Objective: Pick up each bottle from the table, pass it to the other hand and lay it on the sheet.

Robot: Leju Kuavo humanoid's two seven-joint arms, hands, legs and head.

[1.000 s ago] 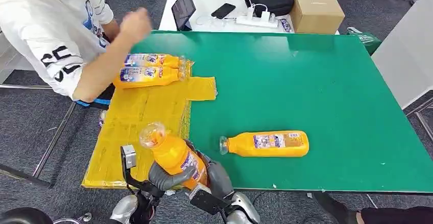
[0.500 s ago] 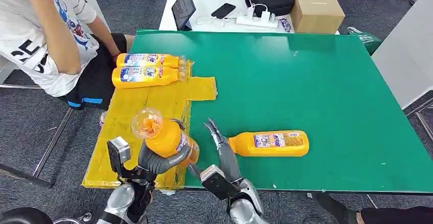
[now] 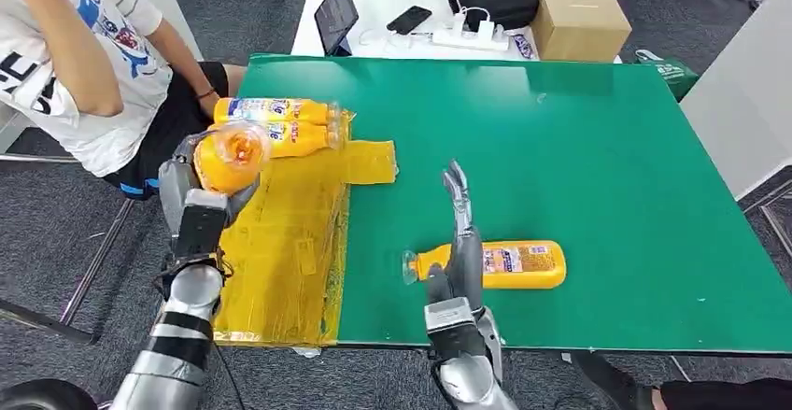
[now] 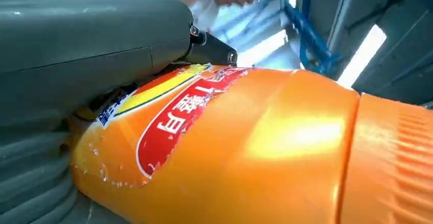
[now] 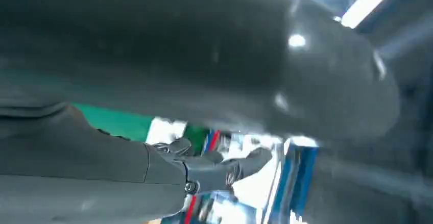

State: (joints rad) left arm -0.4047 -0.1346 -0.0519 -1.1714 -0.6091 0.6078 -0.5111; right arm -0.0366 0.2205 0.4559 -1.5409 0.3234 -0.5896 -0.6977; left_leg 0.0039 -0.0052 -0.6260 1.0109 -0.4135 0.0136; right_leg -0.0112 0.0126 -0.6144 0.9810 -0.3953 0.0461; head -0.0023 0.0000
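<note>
The left hand (image 3: 198, 206) grips a smooth orange plastic bottle with a glossy label (image 3: 227, 155), raised above the crinkled yellow sheet (image 3: 280, 233), cap towards the head camera. The handover looks complete; laying it down is the step in hand. Next it likely calls for lowering the bottle flat beside the two labelled orange bottles lying at the sheet's far end (image 3: 280, 111). The right hand (image 3: 461, 242) holds nothing, fingers straight and apart, over another orange bottle lying on the green matte tabletop (image 3: 607, 148).

Head view bright, even, sharp; right wrist view blurred, dim; ceiling-light glare on bottle (image 4: 286, 147)
</note>
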